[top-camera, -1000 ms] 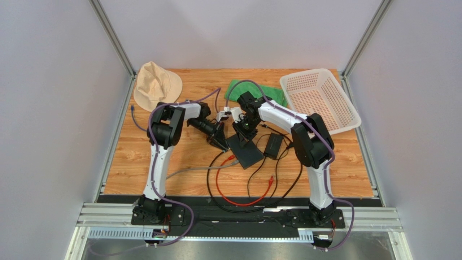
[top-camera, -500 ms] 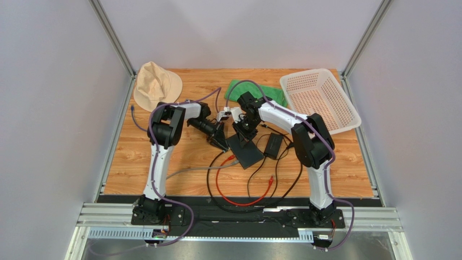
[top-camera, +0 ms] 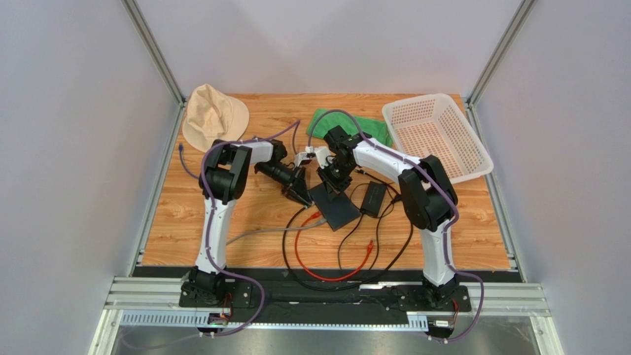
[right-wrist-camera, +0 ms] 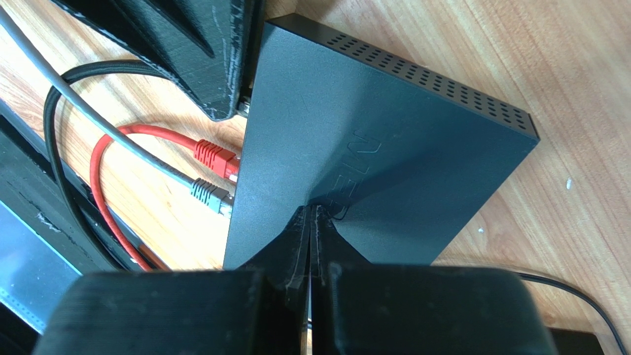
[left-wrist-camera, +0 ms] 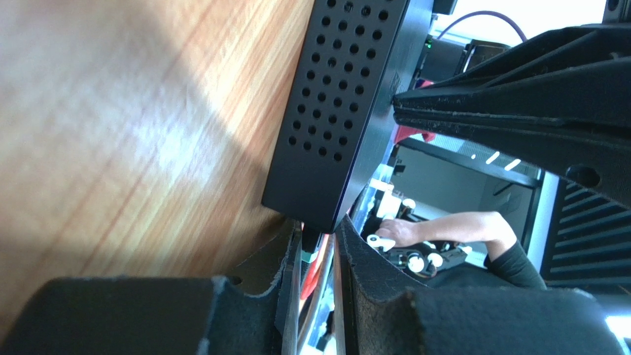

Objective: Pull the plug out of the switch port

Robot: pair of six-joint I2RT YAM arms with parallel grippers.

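So the black network switch (top-camera: 337, 209) sits flat on the wooden surface (top-camera: 222, 222), about mid-surface between the two arms, turned at an angle. Its ports are along the edge facing the left arm. You can't see into the sockets themselves, only the plugs going in.

The left claw (top-camera: 302, 196) is down low at the far end of that port edge. In the left wrist view its fingers (left-wrist-camera: 355, 274) are only slightly apart, pinching a small dark plug (left-wrist-camera: 309, 238) that sits right at the corner of the switch, under the perforated side.

The right claw (right-wrist-camera: 309, 211) is pressed together with nothing between the fingers, and its tips rest on the switch's flat top near the middle.

Two more plugs sit in the same edge further along, a red plug (right-wrist-camera: 215, 157) and a gray plug (right-wrist-camera: 207, 194) side by side. The red cable (top-camera: 326, 274) loops toward the arm bases and the gray cable (top-camera: 259, 235) runs off to the left.

A black power adapter (top-camera: 372, 198) lies just beside the switch on the right arm's side. At the back of the surface there's a beige hat (top-camera: 213, 115), a green cloth (top-camera: 348, 124) and a white basket (top-camera: 437, 137).
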